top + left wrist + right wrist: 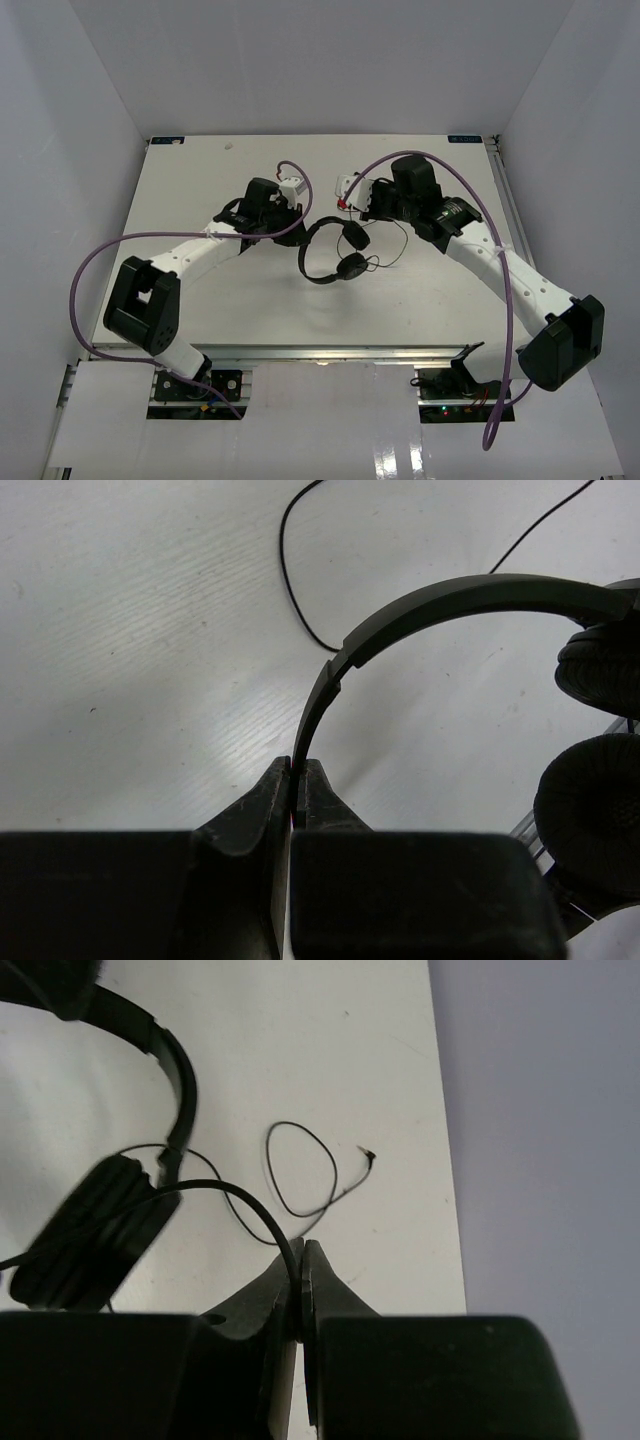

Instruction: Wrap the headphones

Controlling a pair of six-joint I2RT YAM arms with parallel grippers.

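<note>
Clearly, the left gripper (297, 778) is clamped tight on the thin headband (470, 595) of the headphones (352, 266), which lie at the centre of the overhead view. The right gripper (301, 1260) pinches the cable (250, 1198), fingers closed to a slit. The earcups (585, 810) are cut off at the left wrist view's right edge, and the plug (371, 1155) is tiny.

Left wrist: 2 earcups (590, 810) cut off, 3 o'clock. Right wrist: earcup (95, 1225) blurred, 9 o'clock; headband (172, 1060) cropped, 11 o'clock.
</note>
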